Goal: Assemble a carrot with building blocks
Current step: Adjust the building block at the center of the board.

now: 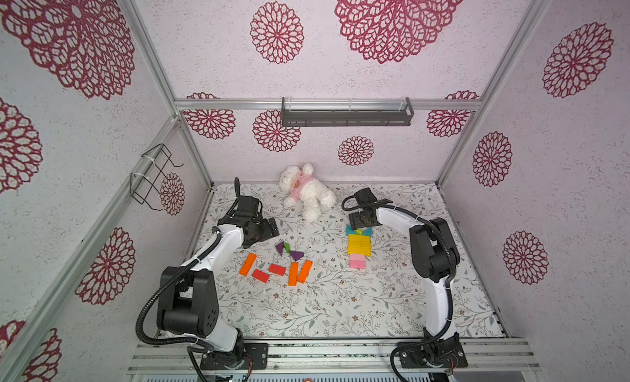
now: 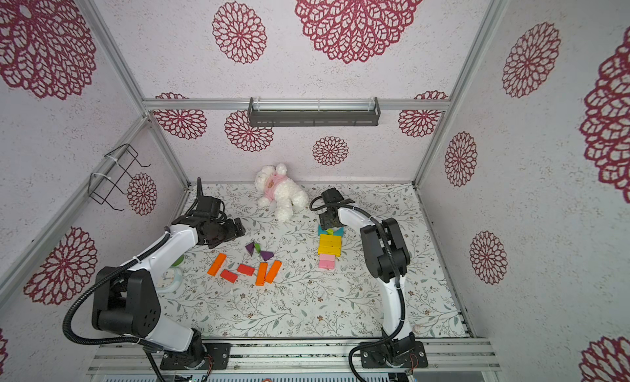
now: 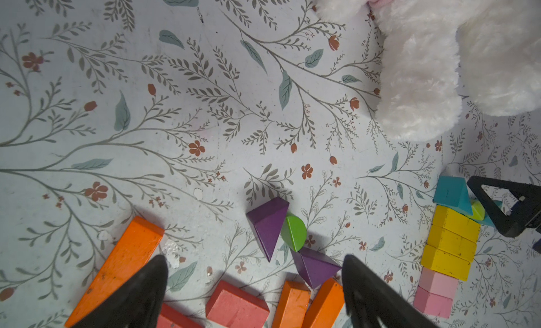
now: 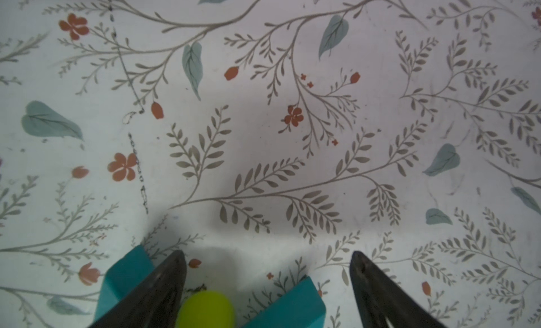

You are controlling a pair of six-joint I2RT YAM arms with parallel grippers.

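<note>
Yellow blocks (image 1: pixel 358 244) and pink blocks (image 1: pixel 358 261) lie stacked in a column, topped by two teal triangles (image 1: pixel 367 231) with a lime cylinder (image 4: pixel 205 309) between them. My right gripper (image 1: pixel 356 221) hangs open just behind this top end, one teal triangle (image 4: pixel 292 306) between its fingers. Loose orange bars (image 1: pixel 248 264), red blocks (image 1: pixel 277 269), purple triangles (image 3: pixel 268 224) and a green half-round (image 3: pixel 294 234) lie left of centre. My left gripper (image 3: pixel 254 259) is open and empty, hovering behind these loose blocks.
A white plush bear (image 1: pixel 306 191) in pink lies at the back centre, between the two arms. A green cup (image 2: pixel 178 260) peeks out beside the left arm. A wire rack (image 1: pixel 153 179) hangs on the left wall and a grey shelf (image 1: pixel 346 116) on the back wall.
</note>
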